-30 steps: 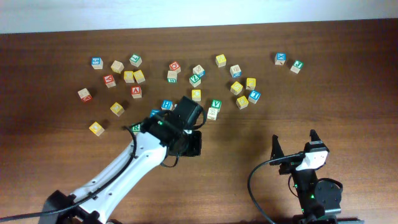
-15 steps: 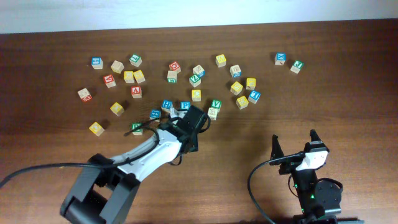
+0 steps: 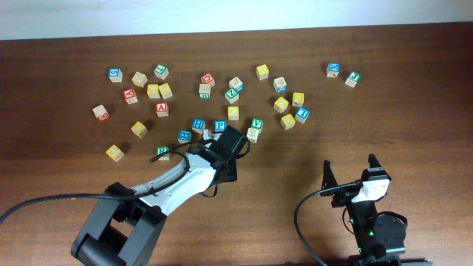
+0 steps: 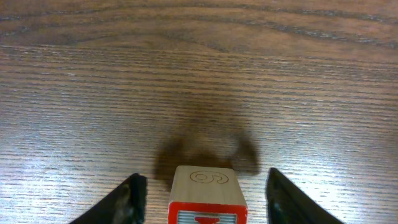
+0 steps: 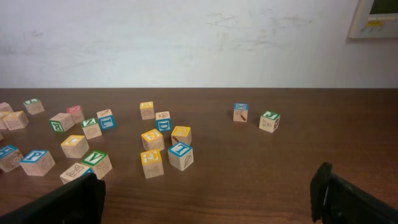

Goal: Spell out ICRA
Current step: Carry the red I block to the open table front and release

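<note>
Dark, streaky wood table (image 3: pixel 414 111) under a white wall (image 5: pixel 186 37), with small letter cubes (image 3: pixel 162 108) strewn across its far half.

At the cluster's near edge the left claw (image 4: pixel 203 186) is released. Its two black fingers (image 4: pixel 132 200) stand on either side of one pale wooden cube (image 4: pixel 208 190), with a gap on each side. That cube has a red-bordered front face and a curled mark cut into its top, possibly a 6 or a 9, and its shadow falls on the grain beyond. The other cubes are square-edged light wood with yellow, blue, green or red faces, and most lie apart from one another. The right claw (image 5: pixel 207 186) is spread wide and grasps nothing. It sits over bare wood near the front edge, well apart from the cubes.
</note>
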You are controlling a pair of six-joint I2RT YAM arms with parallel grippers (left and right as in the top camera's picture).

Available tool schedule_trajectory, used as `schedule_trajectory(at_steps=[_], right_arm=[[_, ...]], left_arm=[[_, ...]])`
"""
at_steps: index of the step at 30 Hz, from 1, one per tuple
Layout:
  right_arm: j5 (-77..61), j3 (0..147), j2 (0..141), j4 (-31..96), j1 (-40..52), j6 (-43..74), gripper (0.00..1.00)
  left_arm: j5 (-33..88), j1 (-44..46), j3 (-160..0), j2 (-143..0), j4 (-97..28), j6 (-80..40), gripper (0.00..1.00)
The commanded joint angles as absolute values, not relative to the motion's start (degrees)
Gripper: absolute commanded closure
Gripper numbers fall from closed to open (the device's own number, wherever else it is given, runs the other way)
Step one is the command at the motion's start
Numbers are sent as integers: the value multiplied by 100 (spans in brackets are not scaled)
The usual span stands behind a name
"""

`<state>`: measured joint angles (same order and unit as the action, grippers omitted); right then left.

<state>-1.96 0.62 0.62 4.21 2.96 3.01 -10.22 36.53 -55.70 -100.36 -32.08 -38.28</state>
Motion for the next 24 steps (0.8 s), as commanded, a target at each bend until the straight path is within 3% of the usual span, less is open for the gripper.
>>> schedule_trajectory(at_steps=[1, 4, 6, 17, 19, 20, 21, 24], right_arm=[[-172, 32, 21, 449, 259, 327, 2], [-172, 32, 21, 449, 259, 327, 2], [-172, 32, 21, 449, 259, 327, 2], [-172, 32, 21, 449, 259, 327, 2], [-172, 32, 21, 449, 259, 327, 2], [-172, 32, 21, 449, 259, 325, 2], [-172, 32, 21, 449, 259, 327, 2], [-172, 32, 21, 449, 259, 327, 2]], left_arm=[[-1024, 3669, -5522, -10066, -3216, -3837, 45], [-1007, 3671, -5522, -10066, -3221, -3839, 68], [-1011, 3669, -5522, -10066, -3240, -3839, 72], [-1009, 3546, -5522, -10066, -3301, -4023, 70], [-1007, 3546, -5522, -10066, -3304, -4025, 64], [-1009, 3546, -5522, -10066, -3301, -4025, 44], [-1015, 3546, -5524, -10066, -3295, -4025, 36], [-1028, 3546, -5579, -10064, -3301, -4023, 28]])
